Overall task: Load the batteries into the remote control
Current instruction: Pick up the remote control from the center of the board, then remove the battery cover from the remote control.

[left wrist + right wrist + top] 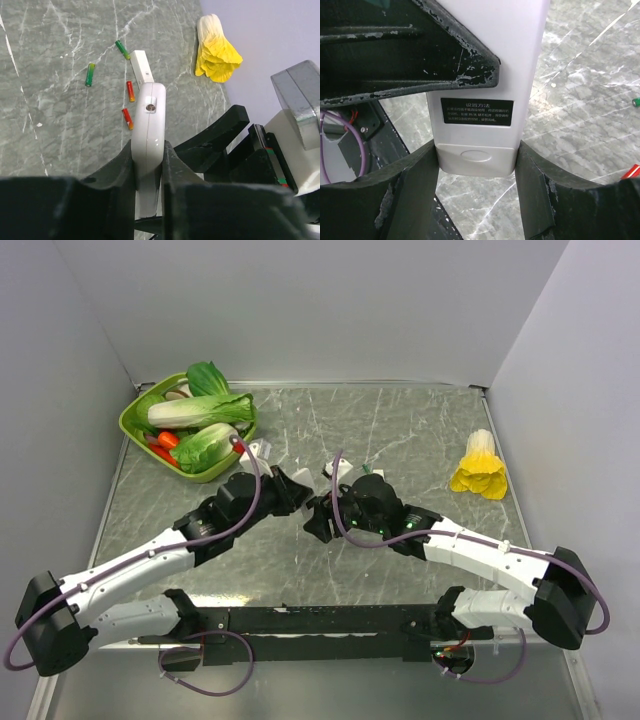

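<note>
The white remote control (148, 117) hangs edge-on above the table, with my left gripper (148, 150) shut on its two flat faces. In the right wrist view its back (490, 65) shows a black label, and my right gripper (476, 155) is closed on the two sides of the end below that label. Both grippers meet at the table's middle, left gripper (298, 490) and right gripper (322, 512). Two orange-red batteries (130, 91) (128, 119) lie loose on the marble beyond the remote. One orange-red battery end and a green tip show at the right edge of the right wrist view.
A narrow white bar (142, 66) and two small green pieces (90, 74) (122, 49) lie near the batteries. A yellow toy cabbage (480, 468) sits at the right by the wall. A green basket (135, 420) of toy vegetables stands at the back left.
</note>
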Controlling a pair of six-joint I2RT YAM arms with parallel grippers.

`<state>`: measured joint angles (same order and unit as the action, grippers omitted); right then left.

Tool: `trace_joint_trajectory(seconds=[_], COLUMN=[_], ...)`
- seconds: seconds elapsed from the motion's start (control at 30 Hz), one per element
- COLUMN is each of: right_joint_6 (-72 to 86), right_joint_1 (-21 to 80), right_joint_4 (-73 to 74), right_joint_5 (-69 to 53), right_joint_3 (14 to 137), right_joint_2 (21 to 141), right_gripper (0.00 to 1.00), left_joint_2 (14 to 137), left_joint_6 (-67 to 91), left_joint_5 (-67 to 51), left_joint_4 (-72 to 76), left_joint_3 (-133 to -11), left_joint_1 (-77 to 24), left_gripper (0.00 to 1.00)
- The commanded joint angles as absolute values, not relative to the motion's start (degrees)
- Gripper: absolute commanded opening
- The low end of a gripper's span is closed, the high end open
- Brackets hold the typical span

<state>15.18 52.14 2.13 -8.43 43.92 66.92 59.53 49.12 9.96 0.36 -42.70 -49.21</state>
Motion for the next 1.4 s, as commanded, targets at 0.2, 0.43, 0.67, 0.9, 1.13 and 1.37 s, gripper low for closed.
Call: trace_joint_trajectory(seconds=[0.2, 0.43, 0.67, 0.9, 1.13, 1.37], right_joint_6=[12.5, 31.5, 53.0, 61.3, 65.4, 67.1], right_joint_1=[52.5, 52.3, 52.3, 52.4, 52.3, 52.3], right_joint_4=[-10.1, -13.3, -20.5, -32.4, -39.9, -42.0], right_joint_5=[-6.7, 3.3, -3.2, -6.7, -8.3, -7.0], right_joint_3=[38.3, 31.0, 29.2, 26.5, 24.8, 23.9], right_joint_2=[60.0, 55.3, 63.4, 70.4, 74.3, 75.2], right_gripper=[1.00, 1.00, 0.99, 0.88, 0.80, 0.74], left_joint_2=[54.9, 45.1, 41.0, 40.3, 40.9, 40.9], left_joint_6=[54.9, 63.2, 67.0, 67.1, 67.0, 67.6], left_joint_5=[12.2, 12.7, 14.9, 14.9, 14.5, 14.2], left_joint_4=[6.7, 25.7, 38.4, 42.2, 43.4, 44.9], left_joint_3=[-33.7, -16.0, -7.1, -5.1, -4.7, -4.2], left_joint_1=[-44.9, -43.2, -43.1, -43.2, -43.2, -43.2], left_gripper=[0.01, 0.01, 0.01, 0.01, 0.01, 0.01])
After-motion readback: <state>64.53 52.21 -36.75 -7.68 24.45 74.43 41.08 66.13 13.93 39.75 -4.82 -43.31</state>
